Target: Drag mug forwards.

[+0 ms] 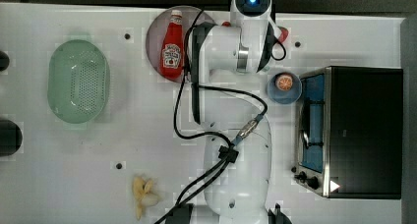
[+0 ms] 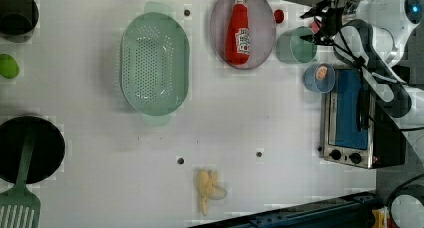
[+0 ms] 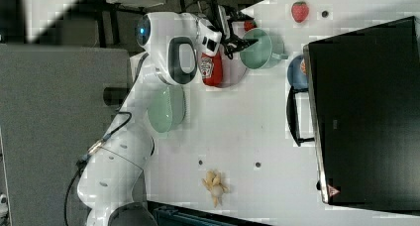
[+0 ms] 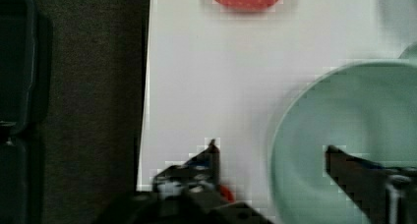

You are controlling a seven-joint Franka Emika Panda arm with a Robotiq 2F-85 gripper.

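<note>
**Q:** What is closest to your hand?

**Me:** My gripper (image 4: 270,157) is spread apart, clenched on nothing. One finger (image 4: 209,160) stands outside the mug (image 4: 344,135), over bare table (image 4: 206,86); the other reaches over the rim into the hollow. Whether either finger touches the wall I cannot tell.

**Q:** Where does the mug stand?

**Me:** In the left view the mug (image 2: 296,45) sits just at three o'clock of the grey plate (image 2: 220,23) bearing the ketchup bottle (image 2: 238,29), and my gripper (image 2: 320,25) comes at it from about two o'clock. The blue cup (image 2: 318,78) with something orange inside stands near, at about five o'clock of the mug, just beside the toaster oven (image 2: 350,118).

**Q:** And further off?

**Me:** In the right view a strawberry (image 3: 299,11) lies at about one o'clock of the mug (image 3: 257,48). In the left view the green perforated basket (image 2: 155,63) rests at nine o'clock of the plate, well apart from the mug. Further still, the banana (image 2: 207,188) lies at about six o'clock of the plate. A black pan (image 2: 30,148) and a green spatula (image 2: 20,203) are out by the left view's left edge.
</note>
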